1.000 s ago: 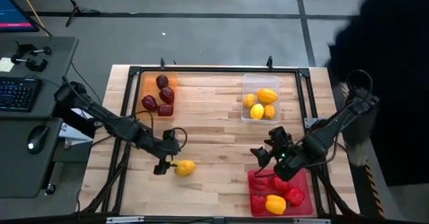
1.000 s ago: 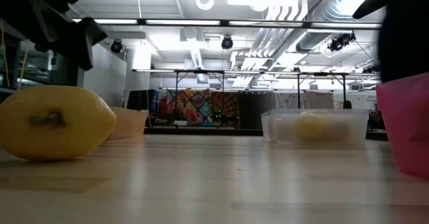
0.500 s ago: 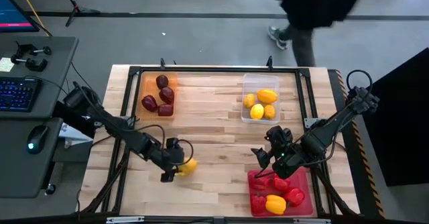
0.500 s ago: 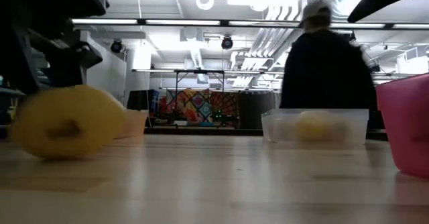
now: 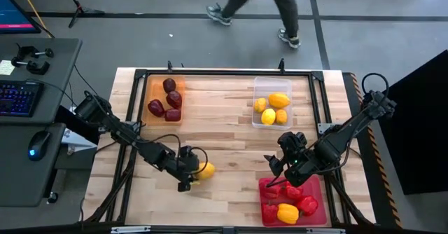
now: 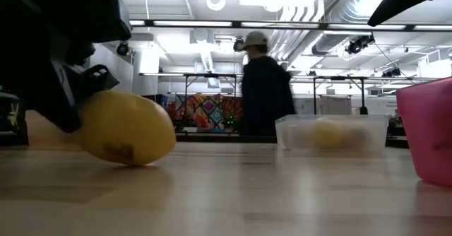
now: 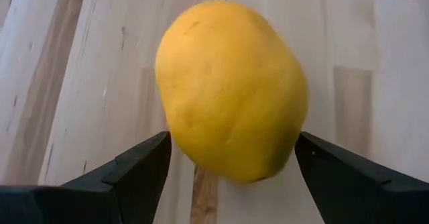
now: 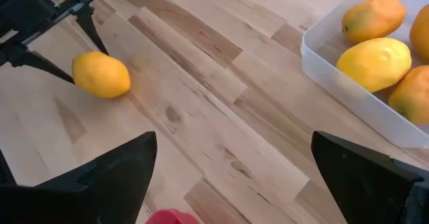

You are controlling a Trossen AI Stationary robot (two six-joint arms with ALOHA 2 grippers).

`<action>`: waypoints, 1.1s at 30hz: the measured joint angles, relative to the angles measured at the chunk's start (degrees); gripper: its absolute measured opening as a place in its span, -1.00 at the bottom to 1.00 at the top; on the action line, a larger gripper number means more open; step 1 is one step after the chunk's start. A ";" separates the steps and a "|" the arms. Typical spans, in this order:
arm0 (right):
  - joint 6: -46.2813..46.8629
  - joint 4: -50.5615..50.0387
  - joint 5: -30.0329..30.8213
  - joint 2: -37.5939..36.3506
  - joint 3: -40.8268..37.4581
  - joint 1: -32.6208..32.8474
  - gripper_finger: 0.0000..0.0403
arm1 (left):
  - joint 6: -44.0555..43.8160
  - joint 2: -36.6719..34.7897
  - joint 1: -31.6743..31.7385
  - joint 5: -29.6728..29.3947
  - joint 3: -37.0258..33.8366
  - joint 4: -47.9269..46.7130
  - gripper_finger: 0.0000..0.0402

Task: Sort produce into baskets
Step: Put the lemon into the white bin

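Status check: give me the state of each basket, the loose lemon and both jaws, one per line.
Yellow lemon: on the table, between the open left gripper jaws.
Orange basket: four maroon pieces.
Clear basket: four citrus.
Pink basket: peppers inside.
Right gripper: open, empty, near the pink basket.

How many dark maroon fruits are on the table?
4, all in the orange tray: one at the far end, one mid, two nearer. Others may hide beneath.

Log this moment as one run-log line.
left hand: open around yellow fruit on table, not gripped | right hand: open, hovering by pink basket | clear basket: four citrus
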 joint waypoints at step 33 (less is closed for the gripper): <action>0.61 0.43 -0.35 0.02 0.00 -1.23 0.91 | 3.47 -3.42 9.03 5.65 0.11 7.53 0.51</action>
